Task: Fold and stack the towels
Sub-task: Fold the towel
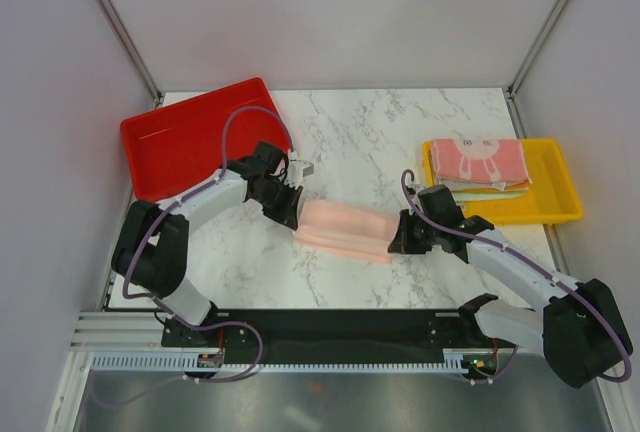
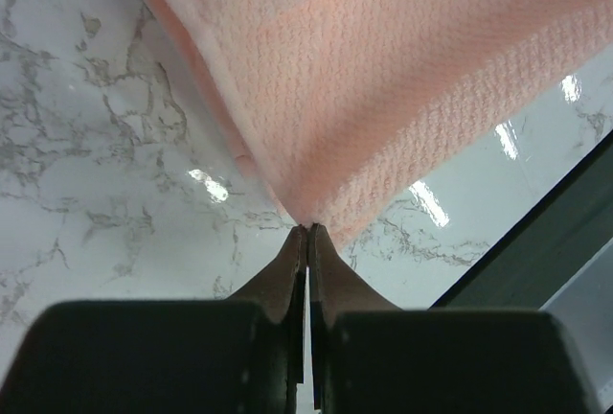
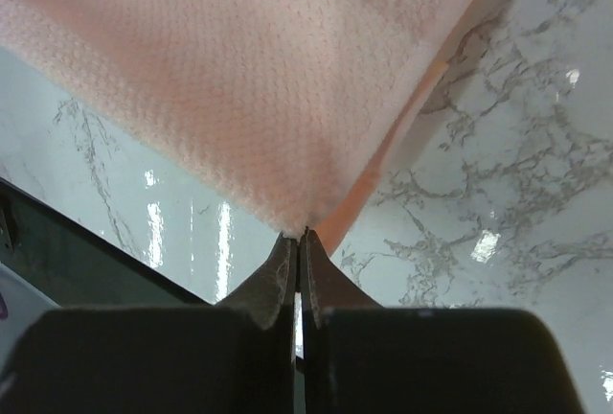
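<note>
A peach towel between left hand and right hand, both pinching it (corners plain only wrist-side)

Both arms bend inward and low; left gripper and right gripper face each other, fingers pressed together on peach towel corners.

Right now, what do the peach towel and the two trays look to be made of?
The peach towel: soft cloth, probably cotton; a fine knobbly weave and matte surface show in both wrist views. The red tray and yellow tray: likely moulded plastic, smooth with a faint sheen and rounded rims.
</note>
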`<state>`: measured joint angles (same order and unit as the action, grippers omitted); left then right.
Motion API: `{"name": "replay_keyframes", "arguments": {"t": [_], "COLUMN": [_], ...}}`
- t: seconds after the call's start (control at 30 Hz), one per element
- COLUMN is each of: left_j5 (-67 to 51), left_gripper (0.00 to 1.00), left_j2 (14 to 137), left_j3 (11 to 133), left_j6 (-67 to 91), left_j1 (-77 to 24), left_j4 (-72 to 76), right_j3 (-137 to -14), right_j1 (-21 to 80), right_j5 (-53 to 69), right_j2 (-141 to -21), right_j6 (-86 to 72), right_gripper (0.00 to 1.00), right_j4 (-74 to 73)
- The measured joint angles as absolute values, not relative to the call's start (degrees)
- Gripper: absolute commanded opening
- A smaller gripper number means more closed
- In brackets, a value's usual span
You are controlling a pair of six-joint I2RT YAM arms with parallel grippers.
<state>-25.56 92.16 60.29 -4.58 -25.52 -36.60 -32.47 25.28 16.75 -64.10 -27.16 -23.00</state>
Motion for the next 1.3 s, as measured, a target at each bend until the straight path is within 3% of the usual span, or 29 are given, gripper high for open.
{"name": "replay_keyframes", "arguments": {"t": [0.07,0.1,0.2,0.23,0.3,0.53,0.73,1.0,1.2,1.3], "left_j5": [-25.0,-24.6,-23.5,-22.7,-21.8,-16.6,-17.9,-17.7,-15.2,-15.2], "left_gripper": [0.03,0.09,0.34,0.36,0.4,0.39,0.41,0.4,0.4,0.41], "left_j2": [92.1,92.1,91.8,91.5,90.9,88.0,88.2,95.9,102.7,103.9], "left_j3": [59.4,59.0,58.2,58.0,57.9,59.2,60.3,60.1,64.3,68.0], "left_j6": [-3.8,-3.5,-2.8,-2.5,-1.8,2.1,7.0,15.2,17.1,17.4], "left_j1": [-26.5,-27.0,-28.0,-28.1,-28.1,-28.1,-28.8,-29.3,-27.7,-27.1], "left_j4": [-36.3,-36.2,-36.1,-36.2,-36.4,-37.1,-33.6,-24.4,-24.3,-24.6], "right_j3": [-30.8,-30.2,-29.2,-29.1,-29.1,-33.0,-35.4,-22.2,-20.7,-20.9], "right_j1": [25.8,26.1,26.1,26.1,26.1,26.1,26.3,26.7,26.8,26.8], "right_j5": [16.7,16.6,16.6,16.5,15.9,14.7,15.2,14.3,11.9,11.8], "right_j2": [-63.3,-62.9,-61.8,-61.2,-59.7,-56.1,-58.0,-60.3,-60.5,-59.0], "right_j6": [-28.5,-28.9,-30.0,-30.3,-30.7,-32.9,-36.7,-43.5,-44.2,-44.6], "right_gripper": [0.05,0.08,0.28,0.36,0.38,0.36,0.33,0.35,0.39,0.34], "right_j4": [-22.6,-22.3,-22.1,-22.2,-23.0,-28.3,-24.1,-12.4,-12.3,-13.0]}}
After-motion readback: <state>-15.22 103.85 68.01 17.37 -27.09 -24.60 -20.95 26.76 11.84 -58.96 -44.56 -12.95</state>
